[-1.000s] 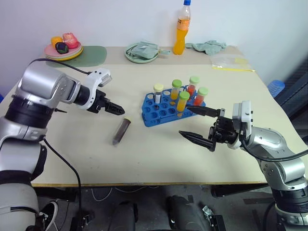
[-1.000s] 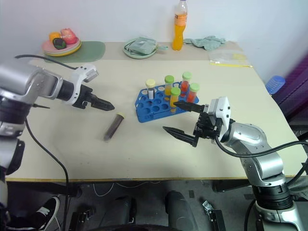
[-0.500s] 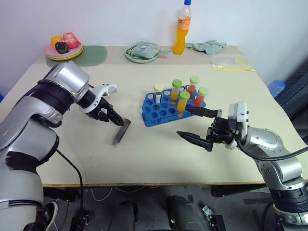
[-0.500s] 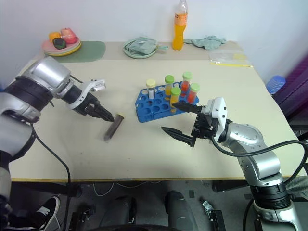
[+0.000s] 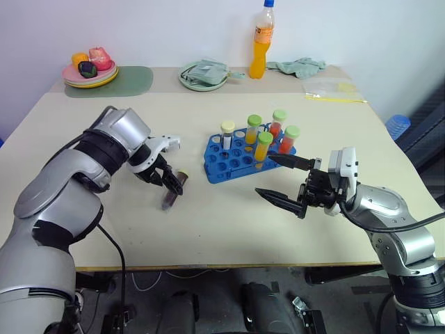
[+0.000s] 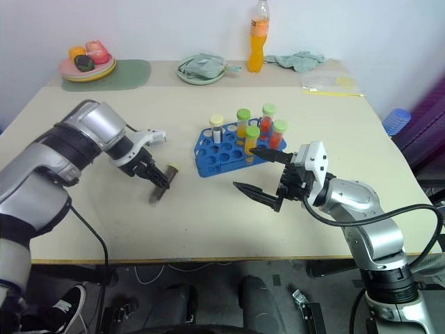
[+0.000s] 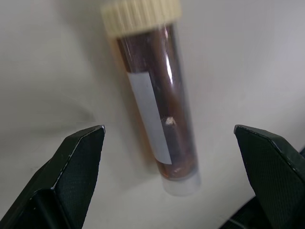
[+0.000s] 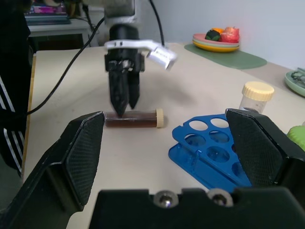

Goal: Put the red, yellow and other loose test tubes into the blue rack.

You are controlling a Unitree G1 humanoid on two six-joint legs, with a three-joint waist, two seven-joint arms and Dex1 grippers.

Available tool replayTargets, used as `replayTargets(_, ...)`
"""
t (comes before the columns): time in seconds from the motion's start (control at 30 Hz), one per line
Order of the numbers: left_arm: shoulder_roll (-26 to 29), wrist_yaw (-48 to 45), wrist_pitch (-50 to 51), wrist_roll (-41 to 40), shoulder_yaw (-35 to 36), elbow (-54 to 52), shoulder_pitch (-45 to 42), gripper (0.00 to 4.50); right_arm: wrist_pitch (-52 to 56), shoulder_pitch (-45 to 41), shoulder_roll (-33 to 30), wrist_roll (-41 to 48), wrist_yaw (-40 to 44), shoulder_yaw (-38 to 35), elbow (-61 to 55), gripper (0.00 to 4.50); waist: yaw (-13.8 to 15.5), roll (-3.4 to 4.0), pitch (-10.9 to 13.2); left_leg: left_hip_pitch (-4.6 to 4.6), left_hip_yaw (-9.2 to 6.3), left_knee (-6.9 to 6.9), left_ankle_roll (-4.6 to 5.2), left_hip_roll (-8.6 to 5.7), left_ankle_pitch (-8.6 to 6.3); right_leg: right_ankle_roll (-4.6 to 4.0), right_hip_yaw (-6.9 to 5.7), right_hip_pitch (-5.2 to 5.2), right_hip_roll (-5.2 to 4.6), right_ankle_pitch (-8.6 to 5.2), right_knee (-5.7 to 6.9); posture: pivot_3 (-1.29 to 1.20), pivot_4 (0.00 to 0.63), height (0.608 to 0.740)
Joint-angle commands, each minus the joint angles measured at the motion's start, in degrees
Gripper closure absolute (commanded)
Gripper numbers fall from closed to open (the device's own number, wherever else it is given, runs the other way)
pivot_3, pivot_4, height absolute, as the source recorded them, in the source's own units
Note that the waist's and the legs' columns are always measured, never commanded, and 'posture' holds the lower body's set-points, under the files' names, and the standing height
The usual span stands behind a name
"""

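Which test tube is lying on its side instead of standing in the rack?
The dark brown tube with the cream cap, flat on the table left of the blue rack, under the open left gripper. The others stand upright in the rack.

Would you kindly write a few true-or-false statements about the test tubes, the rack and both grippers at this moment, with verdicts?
1. The brown test tube lies flat on the table. True.
2. The left gripper has shut on that tube. False: its fingers stand open either side of it, pointing down over it.
3. The blue rack holds several capped tubes upright. True.
4. The right gripper carries a yellow tube. False: it is open and empty, beside the rack.
5. The orange bottle stands in the rack. False: it stands at the table's far edge.
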Motion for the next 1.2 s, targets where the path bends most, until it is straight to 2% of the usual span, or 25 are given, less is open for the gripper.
replayTargets(0.03, 0.2, 3.2, 2.2, 0.3, 4.1, -3.7, 1.0, 0.0, -0.8, -0.3, 0.2, 0.2, 0.0, -0.5, -2.2, 0.02, 0.1, 0.0, 0.0, 0.01, 0.0, 0.01, 0.0, 0.0, 0.0, 0.03, 0.0, 0.01, -0.01, 0.02, 0.0, 0.0, 0.15, 0.74)
replayTargets(0.2, 0.8, 6.8, 4.8, -0.5, 6.8, -10.2, 4.4, 0.0, -1.0, -0.3, 0.1, 0.0, 0.1, -0.8, -2.2, 0.02, 0.2, 0.01, 0.0, 0.04, 0.01, 0.02, 0.0, -0.01, 0.0, 0.1, 0.0, 0.04, -0.02, 0.05, 0.01, 0.0, 0.15, 0.74)
replayTargets(0.23, 0.7, 7.8, 5.4, -0.6, 7.7, -10.8, 5.0, 0.41, -0.9, -0.4, 0.1, 0.0, 0.0, -0.9, -2.2, 0.0, 0.2, 0.01, 0.0, 0.06, 0.0, 0.02, 0.0, -0.01, 0.0, 0.1, 0.0, 0.06, -0.01, 0.05, 0.01, 0.0, 0.15, 0.74)
replayTargets(0.27, 0.8, 8.5, 6.1, -1.0, 8.2, -11.9, 5.7, 0.54, -0.9, -0.4, 0.1, 0.0, 0.0, -1.0, -2.3, 0.0, 0.2, 0.01, 0.0, 0.06, 0.0, 0.02, 0.0, -0.01, 0.0, 0.1, 0.0, 0.06, -0.01, 0.05, 0.02, 0.0, 0.15, 0.74)
replayTargets(0.3, 0.9, 9.3, 6.4, -1.0, 8.8, -12.6, 6.3, 0.9, -0.9, -0.5, 0.1, -0.1, 0.0, -1.1, -2.2, 0.0, 0.2, 0.01, 0.0, 0.07, 0.01, 0.03, 0.0, -0.01, 0.0, 0.1, 0.0, 0.06, -0.01, 0.05, 0.02, 0.0, 0.15, 0.74)
replayTargets(0.47, 0.7, 11.9, 8.1, -2.0, 10.9, -14.2, 7.4, 3.29, -1.4, -0.7, -0.1, -0.7, 0.3, -1.0, -1.7, 0.0, 0.2, 0.02, 0.0, 0.06, 0.01, 0.03, 0.0, -0.01, 0.0, 0.11, 0.0, 0.06, -0.01, 0.06, 0.03, 0.0, 0.15, 0.74)
replayTargets(0.5, 0.7, 12.3, 8.3, -2.2, 11.2, -14.3, 7.5, 3.65, -1.4, -0.7, -0.1, -0.8, 0.3, -1.0, -1.6, 0.0, 0.2, 0.02, 0.0, 0.06, 0.01, 0.04, 0.0, -0.01, 0.0, 0.11, 0.0, 0.06, -0.01, 0.06, 0.03, 0.0, 0.15, 0.74)
replayTargets(0.57, 1.1, 13.3, 8.7, -2.8, 12.2, -15.3, 7.8, 3.68, -1.5, -1.1, 0.1, -1.0, 0.1, -1.0, -1.1, 0.0, 0.2, 0.02, 0.0, 0.07, 0.01, 0.03, 0.0, -0.01, 0.0, 0.11, 0.0, 0.06, -0.01, 0.06, 0.03, 0.0, 0.15, 0.74)
replayTargets(0.7, 0.7, 19.1, 7.3, -1.9, 19.2, -15.4, 8.6, 3.68, -1.5, -1.0, 0.0, -1.1, 0.1, -1.2, -1.1, 0.0, 0.2, 0.02, 0.0, 0.07, 0.0, 0.04, 0.0, -0.01, 0.0, 0.11, 0.0, 0.06, -0.01, 0.06, 0.04, 0.0, 0.15, 0.74)
replayTargets(0.8, 1.0, 25.7, 7.2, -0.9, 27.5, -17.9, 10.4, 3.68, -1.9, -0.6, -0.3, -1.7, 0.2, -1.5, -0.9, 0.0, 0.2, 0.02, 0.0, 0.06, 0.0, 0.05, 0.0, -0.01, 0.0, 0.12, -0.01, 0.05, -0.02, 0.07, 0.04, 0.0, 0.15, 0.74)
replayTargets(0.9, 1.2, 32.1, 8.0, -0.8, 37.5, -27.3, 15.6, 3.68, -2.6, -0.3, -0.5, -2.5, 0.0, -1.9, -0.3, 0.0, 0.0, 0.02, 0.0, 0.07, 0.02, 0.04, 0.0, 0.0, 0.0, 0.13, 0.0, 0.05, -0.03, 0.08, 0.04, 0.0, 0.15, 0.74)
replayTargets(0.97, -1.7, 38.4, 0.9, 0.1, 46.6, -34.7, 21.1, 3.68, -2.7, -0.1, -0.3, -2.7, -0.5, -2.3, 0.1, 0.0, 0.0, 0.07, 0.0, 0.08, 0.02, 0.04, -0.01, 0.02, 0.0, 0.14, 0.0, 0.05, -0.04, 0.08, 0.07, 0.0, 0.15, 0.74)
replayTargets(1.03, -4.3, 40.7, -9.2, -0.8, 52.6, -40.8, 27.1, 3.68, -2.6, 0.1, 0.0, -2.8, -1.0, -2.6, 0.0, 0.0, 0.3, 0.05, 0.0, 0.09, 0.02, 0.06, -0.03, 0.04, 0.02, 0.13, -0.01, 0.06, -0.09, 0.09, 0.11, 0.0, 0.15, 0.74)
replayTargets(1.2, -9.0, 42.1, -39.3, 0.8, 55.9, -51.0, 41.7, 3.68, -2.8, 2.4, -0.2, -3.3, -1.5, -2.8, -0.9, 0.0, 1.4, 0.09, -0.1, 0.13, 0.07, 0.06, -0.13, 0.03, 0.06, 0.11, 0.01, 0.09, -0.18, 0.12, 0.07, 0.0, 0.15, 0.74)
